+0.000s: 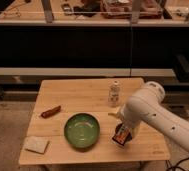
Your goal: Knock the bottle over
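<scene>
The bottle [115, 93] is small and pale with a white cap and a light label. It stands upright near the table's far right edge. My white arm [148, 112] reaches in from the right. My gripper [116, 115] is high over the table, just in front of the bottle and apart from it. It is mostly hidden by the arm.
An orange-and-black packet [122, 134] stands under the arm near the front right. A green bowl [82, 131] sits at the front centre. A red object [51, 111] lies to the left and a pale pad [36, 144] at the front left. The wooden table [83, 97] stands before dark shelving.
</scene>
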Controlling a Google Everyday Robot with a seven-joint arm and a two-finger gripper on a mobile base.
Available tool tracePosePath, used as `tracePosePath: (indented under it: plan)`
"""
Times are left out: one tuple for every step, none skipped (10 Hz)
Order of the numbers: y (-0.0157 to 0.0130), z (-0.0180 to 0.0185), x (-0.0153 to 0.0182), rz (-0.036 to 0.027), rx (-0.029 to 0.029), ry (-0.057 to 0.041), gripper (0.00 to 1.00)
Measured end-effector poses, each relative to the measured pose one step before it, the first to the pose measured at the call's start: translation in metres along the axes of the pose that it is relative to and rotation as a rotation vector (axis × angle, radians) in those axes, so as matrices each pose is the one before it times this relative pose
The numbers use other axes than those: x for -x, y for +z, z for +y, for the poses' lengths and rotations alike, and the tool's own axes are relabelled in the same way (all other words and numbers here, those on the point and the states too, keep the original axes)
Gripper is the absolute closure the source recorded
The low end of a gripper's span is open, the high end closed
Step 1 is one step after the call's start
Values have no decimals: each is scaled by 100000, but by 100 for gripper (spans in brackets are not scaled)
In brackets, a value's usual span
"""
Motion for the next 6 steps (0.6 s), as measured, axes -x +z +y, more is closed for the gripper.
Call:
tracePosePath:
  plan:
    - [1, 1, -1, -3, -2, 6, 20]
    - [-3, 3, -4, 13, 5, 1, 20]
    - [-4, -3, -5, -7, -20, 25, 20]
    - [-116, -39, -136, 139, -317, 365, 20]
    - [-697, -350, -757, 1703, -1232, 1010, 20]
    - [-1424, -661, -1884, 4960, -2057, 1606, 20]
